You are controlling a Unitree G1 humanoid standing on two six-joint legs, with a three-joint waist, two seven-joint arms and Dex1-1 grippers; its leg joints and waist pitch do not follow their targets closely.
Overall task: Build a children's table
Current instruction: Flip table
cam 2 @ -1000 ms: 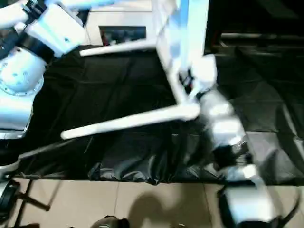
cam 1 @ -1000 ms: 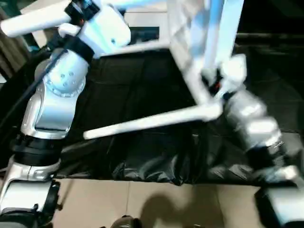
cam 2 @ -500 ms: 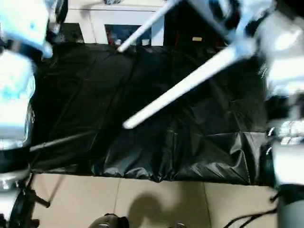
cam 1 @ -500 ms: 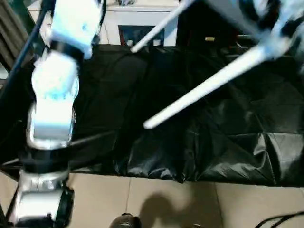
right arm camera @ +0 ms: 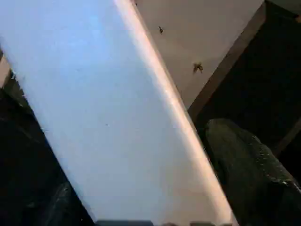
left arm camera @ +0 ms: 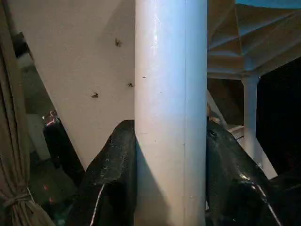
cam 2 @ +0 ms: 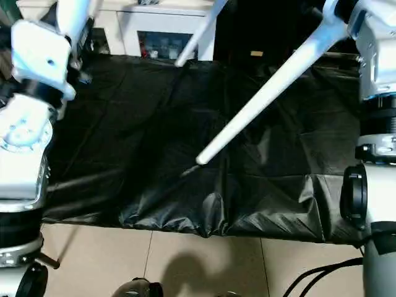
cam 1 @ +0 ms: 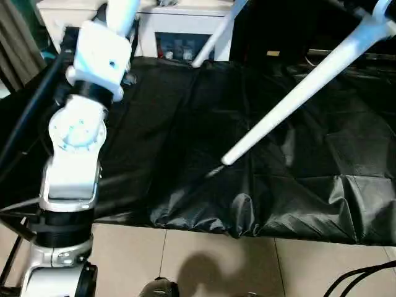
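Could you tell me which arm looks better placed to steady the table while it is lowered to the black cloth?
Probably the left. Its tool has both fingers pressed against a white leg. At the right tool, one finger stands apart from the white part.

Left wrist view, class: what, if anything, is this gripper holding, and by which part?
The left gripper holds a white table leg, its black fingers clamping the round shaft from both sides.

No legible text, label, brand, number or sign is found on any surface. Small coloured items behind the glass doors of the white cabinet (cam 1: 182,44) are too indistinct to read.
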